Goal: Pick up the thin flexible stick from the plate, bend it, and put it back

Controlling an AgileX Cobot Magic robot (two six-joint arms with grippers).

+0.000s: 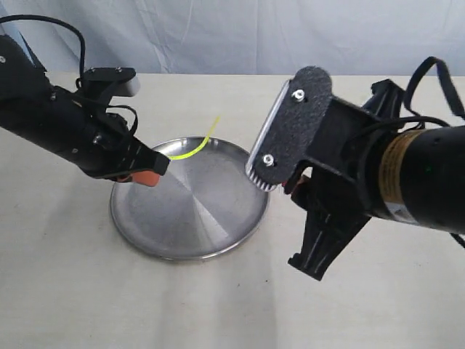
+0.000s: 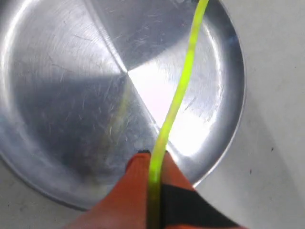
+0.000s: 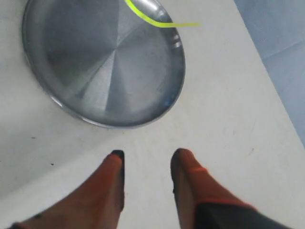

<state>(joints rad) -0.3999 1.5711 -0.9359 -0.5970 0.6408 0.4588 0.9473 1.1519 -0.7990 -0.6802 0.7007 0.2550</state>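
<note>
Left fingers [image 2: 143, 191] pinching stick [image 2: 177, 98], above plate [image 2: 57, 95]

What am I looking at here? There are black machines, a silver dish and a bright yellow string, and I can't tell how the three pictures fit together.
These are two robot arms working over a table, each ending in a gripper, a two-fingered claw with orange tips. The wide picture comes from a camera standing off to the side. The other two come from small cameras on the arms' wrists, looking down past their own fingers.

On the table lies a round steel plate. The yellow thing is a thin flexible stick. The left gripper has closed on one end of it, and the rest arches up over the plate's far rim. In that arm's own camera the stick runs out from between the orange fingertips.

The right gripper is open and holds nothing; it hangs above the bare table beside the plate.
</note>
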